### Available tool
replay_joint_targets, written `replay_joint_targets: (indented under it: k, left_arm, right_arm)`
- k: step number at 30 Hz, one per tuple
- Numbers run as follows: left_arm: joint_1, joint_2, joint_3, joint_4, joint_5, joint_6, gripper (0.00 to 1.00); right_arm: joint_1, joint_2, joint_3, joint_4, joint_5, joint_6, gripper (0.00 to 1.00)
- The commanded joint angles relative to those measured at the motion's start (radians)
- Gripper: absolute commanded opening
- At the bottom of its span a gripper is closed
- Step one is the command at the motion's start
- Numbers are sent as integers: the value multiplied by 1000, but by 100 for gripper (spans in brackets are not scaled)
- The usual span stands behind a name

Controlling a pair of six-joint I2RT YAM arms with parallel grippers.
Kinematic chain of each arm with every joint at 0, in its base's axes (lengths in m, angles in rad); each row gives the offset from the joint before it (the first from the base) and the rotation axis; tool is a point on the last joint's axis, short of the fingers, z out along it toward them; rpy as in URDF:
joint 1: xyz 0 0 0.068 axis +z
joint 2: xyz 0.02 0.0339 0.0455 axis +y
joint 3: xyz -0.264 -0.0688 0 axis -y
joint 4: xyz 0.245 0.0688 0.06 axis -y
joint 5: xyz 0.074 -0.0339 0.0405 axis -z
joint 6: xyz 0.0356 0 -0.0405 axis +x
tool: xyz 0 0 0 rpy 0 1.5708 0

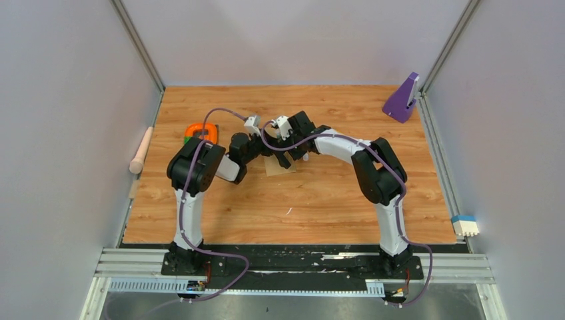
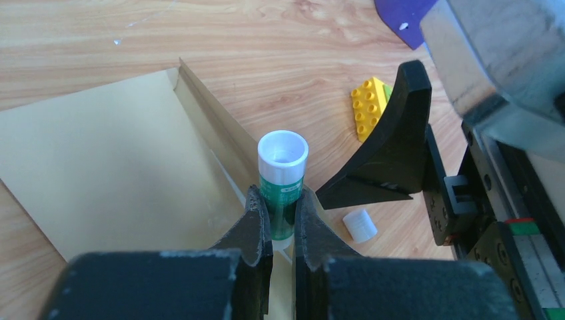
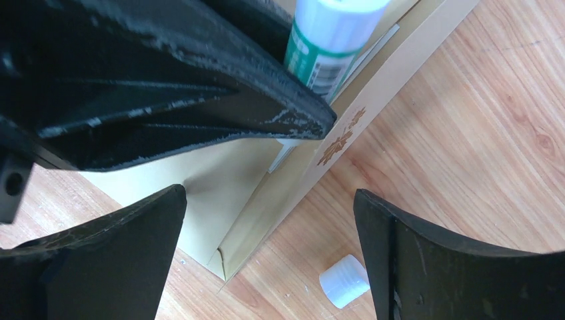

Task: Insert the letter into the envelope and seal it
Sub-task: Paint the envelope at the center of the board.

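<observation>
While squeezing a green glue stick [image 2: 282,167] in the left pincer [image 2: 283,200], stands it up at the flap of the tan envelope [image 2: 113,167], flat near the middle of the table [image 2: 266,53]. Spreads the right pincer [image 3: 270,200] wide and empty beside it, above a white cap [image 3: 344,281].

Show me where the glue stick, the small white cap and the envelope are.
glue stick [image 2: 282,179], left wrist view, green body under the white top.
small white cap [image 2: 360,225], left wrist view, its ribbed side.
envelope [image 2: 113,160], left wrist view, middle of the tan panel.
</observation>
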Motion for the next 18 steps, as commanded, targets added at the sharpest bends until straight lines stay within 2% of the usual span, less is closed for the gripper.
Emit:
replay_joint_targets:
  k: [1, 4, 10, 16, 18]
  left_arm:
    - [-30, -15, -29, 47, -88, 66, 0]
    - [-33, -28, -40, 39, -119, 71, 0]
    - [-12, -19, -79, 163, -68, 39, 0]
    - [11, -24, -93, 273, 0, -81, 0]
    - [17, -30, -84, 300, 19, -121, 0]
  right_arm:
    - [9, -25, -18, 22, 5, 27, 100]
    - [7, -44, -27, 32, 6, 28, 100]
    - [2, -37, -14, 34, 40, 15, 99]
    - [-18, -68, -65, 34, 8, 4, 93]
    - [-26, -78, -75, 34, 3, -1, 86]
